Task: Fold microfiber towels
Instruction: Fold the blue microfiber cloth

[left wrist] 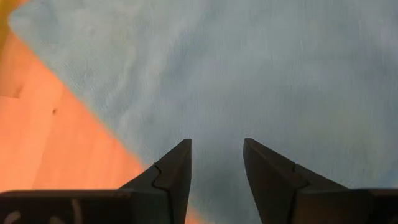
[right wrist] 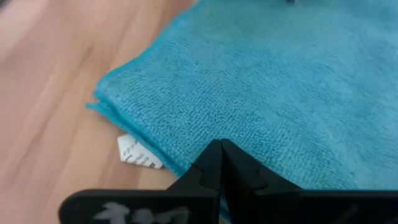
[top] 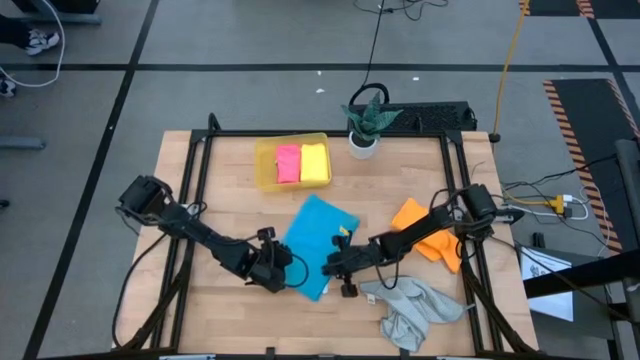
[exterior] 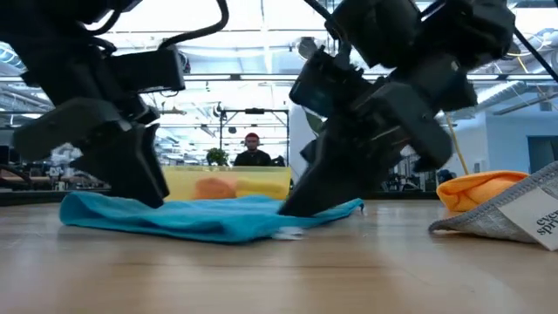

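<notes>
A bright blue microfiber towel [top: 318,243] lies folded on the wooden table [top: 220,220], two layers showing at its edge [right wrist: 102,106], with a white label [right wrist: 138,153] sticking out from under it. My left gripper [left wrist: 216,144] stands open over the towel's left part, fingers pointing down at it [exterior: 144,187]. My right gripper [right wrist: 219,147] is shut, its tips at the towel's near right edge [exterior: 292,206]. An orange towel [top: 425,228] and a crumpled grey one [top: 415,308] lie to the right. Pink [top: 288,163] and yellow [top: 315,162] towels sit folded in the tray. My left gripper's open fingers [left wrist: 177,168] stand just above or on the blue towel's top; I cannot tell whether they touch it. My right gripper's shut fingertips [right wrist: 214,158] meet the towel's top layer [right wrist: 205,134] close to its near edge, slanting down from the table's right. The towel lies flat on the table.
A translucent yellow tray [top: 262,165] stands at the far middle, with a potted plant [top: 365,125] to its right. Black frame rails [top: 195,180] run along the table's sides. In the low view a person [exterior: 253,150] sits beyond the table. Bare wood lies at the near left.
</notes>
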Controlling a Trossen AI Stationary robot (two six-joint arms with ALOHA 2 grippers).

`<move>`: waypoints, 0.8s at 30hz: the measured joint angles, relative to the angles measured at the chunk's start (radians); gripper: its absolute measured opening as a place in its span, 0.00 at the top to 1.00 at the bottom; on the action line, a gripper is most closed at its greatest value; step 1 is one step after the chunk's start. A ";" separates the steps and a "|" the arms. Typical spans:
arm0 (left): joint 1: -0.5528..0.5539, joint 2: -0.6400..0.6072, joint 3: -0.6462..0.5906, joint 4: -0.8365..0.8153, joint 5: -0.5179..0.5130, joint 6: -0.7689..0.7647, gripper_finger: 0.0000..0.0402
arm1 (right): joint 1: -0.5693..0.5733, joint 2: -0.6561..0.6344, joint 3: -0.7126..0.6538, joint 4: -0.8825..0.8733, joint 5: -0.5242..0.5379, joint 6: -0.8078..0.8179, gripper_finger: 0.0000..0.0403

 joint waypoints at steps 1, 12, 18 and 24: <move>-0.006 0.000 0.000 -0.002 0.000 -0.008 0.63 | 0.000 -0.021 0.000 -0.038 -0.001 -0.013 1.00; -0.039 0.000 0.000 0.042 0.004 0.002 0.63 | 0.015 -0.115 -0.003 0.018 0.082 -0.005 1.00; -0.036 0.000 -0.050 0.090 0.060 0.015 0.63 | 0.015 -0.010 -0.004 0.009 0.073 0.049 1.00; -0.071 -0.005 -0.076 0.142 0.133 -0.019 0.63 | 0.008 -0.055 0.000 -0.173 0.076 0.062 1.00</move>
